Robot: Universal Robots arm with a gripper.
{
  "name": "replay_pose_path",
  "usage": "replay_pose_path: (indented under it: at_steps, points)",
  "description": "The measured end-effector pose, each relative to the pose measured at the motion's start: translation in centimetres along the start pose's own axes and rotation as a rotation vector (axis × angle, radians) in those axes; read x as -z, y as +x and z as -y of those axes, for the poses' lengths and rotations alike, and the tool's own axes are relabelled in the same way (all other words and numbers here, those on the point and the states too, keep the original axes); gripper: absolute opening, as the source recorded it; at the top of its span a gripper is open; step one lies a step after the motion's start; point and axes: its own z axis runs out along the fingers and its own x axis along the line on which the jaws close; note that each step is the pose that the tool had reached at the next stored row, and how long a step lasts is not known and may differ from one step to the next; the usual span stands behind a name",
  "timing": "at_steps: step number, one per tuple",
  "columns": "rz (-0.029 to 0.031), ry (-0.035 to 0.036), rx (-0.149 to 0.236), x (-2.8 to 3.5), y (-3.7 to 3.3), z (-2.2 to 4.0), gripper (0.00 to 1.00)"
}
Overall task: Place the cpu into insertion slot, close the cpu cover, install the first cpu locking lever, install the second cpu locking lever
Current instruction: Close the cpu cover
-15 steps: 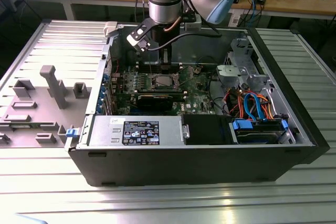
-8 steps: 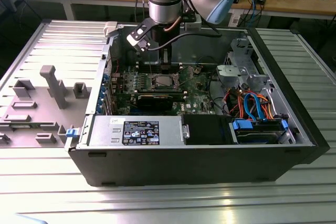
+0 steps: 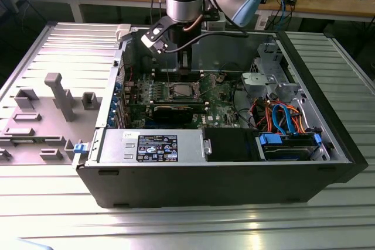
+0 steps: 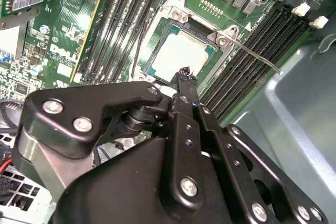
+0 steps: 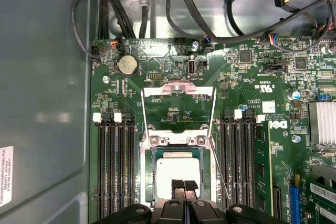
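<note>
Starting at the exterior view's left, a grey fixture plate (image 3: 53,109) lies beside the open computer case (image 3: 222,185). Inside, near the middle of the green circuit board (image 5: 252,87), the cpu (image 5: 178,174) lies flat in the insertion slot (image 4: 199,27), with memory slots (image 5: 113,171) on either side. The cpu cover (image 5: 178,91) stands swung open off its hinge at the slot's edge, and a thin lever rod (image 4: 257,59) runs out beside it.

The gripper (image 5: 184,186) hangs just over the chip's edge with its fingers pressed together and nothing seen between them.

I judge the cpu light, stiff and fragile, with a slick metal top. It is best taken by opposite edges and never dragged over the pins. The cover looks like springy sheet metal.

The gripper's body hides part of the slot, so I cannot tell whether the chip is fully seated or the fingertips touch it. Cables (image 3: 281,115) crowd the case toward the exterior view's right.
</note>
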Motion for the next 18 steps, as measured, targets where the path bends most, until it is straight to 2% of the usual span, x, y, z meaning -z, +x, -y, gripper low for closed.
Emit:
replay_pose_path:
  at_steps: [5, 12, 18]
  points:
    - [0.0000, 0.0000, 0.000, 0.58, 0.00, -0.04, 0.11]
    - [0.0001, 0.0001, 0.000, 0.61, 0.00, -0.12, 0.11]
    - [0.0000, -0.0001, 0.000, 0.57, 0.00, -0.53, 0.11]
